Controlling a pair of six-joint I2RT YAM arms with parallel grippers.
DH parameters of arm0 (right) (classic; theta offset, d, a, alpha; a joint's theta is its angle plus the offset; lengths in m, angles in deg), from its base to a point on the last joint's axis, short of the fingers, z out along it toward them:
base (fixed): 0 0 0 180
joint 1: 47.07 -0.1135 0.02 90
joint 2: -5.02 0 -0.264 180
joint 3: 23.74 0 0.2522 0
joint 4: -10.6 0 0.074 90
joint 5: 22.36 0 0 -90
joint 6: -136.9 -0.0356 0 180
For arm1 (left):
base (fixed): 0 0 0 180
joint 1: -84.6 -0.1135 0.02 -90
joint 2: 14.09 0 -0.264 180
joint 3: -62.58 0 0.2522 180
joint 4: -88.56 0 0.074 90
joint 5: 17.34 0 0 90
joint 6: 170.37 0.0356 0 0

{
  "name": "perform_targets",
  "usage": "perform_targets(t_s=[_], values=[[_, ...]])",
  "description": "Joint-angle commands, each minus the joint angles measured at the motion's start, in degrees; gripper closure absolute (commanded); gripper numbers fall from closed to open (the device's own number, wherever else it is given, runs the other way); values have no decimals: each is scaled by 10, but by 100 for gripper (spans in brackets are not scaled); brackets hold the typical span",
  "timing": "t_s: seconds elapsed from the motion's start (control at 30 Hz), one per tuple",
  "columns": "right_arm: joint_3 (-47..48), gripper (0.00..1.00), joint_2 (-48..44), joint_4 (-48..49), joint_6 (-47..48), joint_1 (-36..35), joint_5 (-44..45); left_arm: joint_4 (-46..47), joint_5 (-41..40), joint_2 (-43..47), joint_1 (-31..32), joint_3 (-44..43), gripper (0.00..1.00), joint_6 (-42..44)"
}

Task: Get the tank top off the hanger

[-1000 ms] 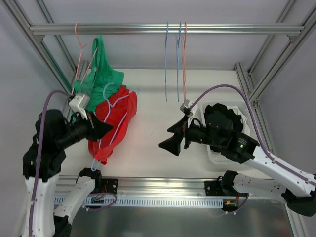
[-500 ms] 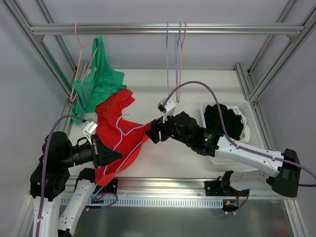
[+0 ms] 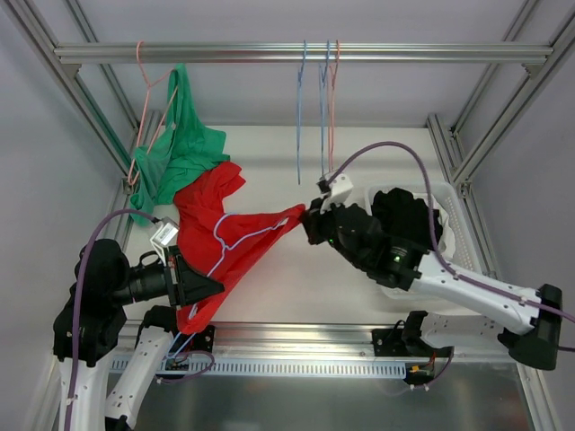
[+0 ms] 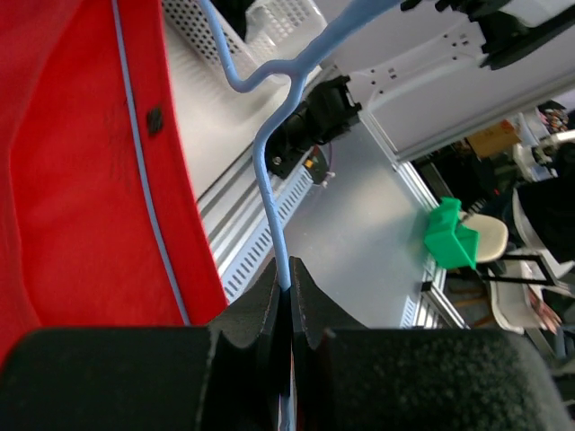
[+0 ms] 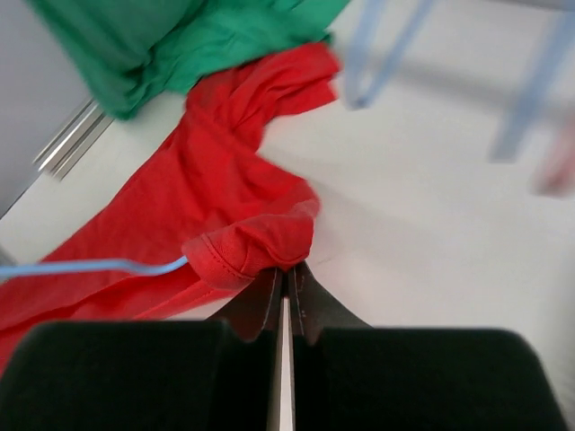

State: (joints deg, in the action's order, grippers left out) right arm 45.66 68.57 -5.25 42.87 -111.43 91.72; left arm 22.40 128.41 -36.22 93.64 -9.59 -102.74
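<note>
Right wrist: right gripper (image 5: 286,277) pinched shut on a bunched edge of the red tank top (image 5: 234,206). The left gripper (image 4: 287,274) is clamped on the blue hanger (image 4: 272,224) wire. Tank top is stretched sideways off the hanger — likely soft, light and stretchy, so grip hems, not mid-panel.
</note>
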Motion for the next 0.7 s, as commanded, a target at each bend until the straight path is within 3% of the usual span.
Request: perform_targets(t_s=[0.0, 0.27, 0.5, 0.53, 0.6, 0.67], values=[[-4, 100, -82, -32, 11, 48, 155, 17, 88, -26, 2, -3, 100, -2], [-12, 100, -113, -73, 18, 103, 61, 71, 138, -95, 2, -134, 100, -42], [17, 100, -169, -104, 8, 114, -36, 254, 165, -123, 3, -130, 100, -181], [24, 100, -177, -119, 5, 116, -40, 320, 168, -125, 4, -127, 100, -201], [46, 100, -202, -132, 6, 117, -61, 345, 109, -127, 12, -143, 100, -217], [62, 100, -230, -150, -2, 117, -107, 439, 43, -108, 19, -137, 100, -241]])
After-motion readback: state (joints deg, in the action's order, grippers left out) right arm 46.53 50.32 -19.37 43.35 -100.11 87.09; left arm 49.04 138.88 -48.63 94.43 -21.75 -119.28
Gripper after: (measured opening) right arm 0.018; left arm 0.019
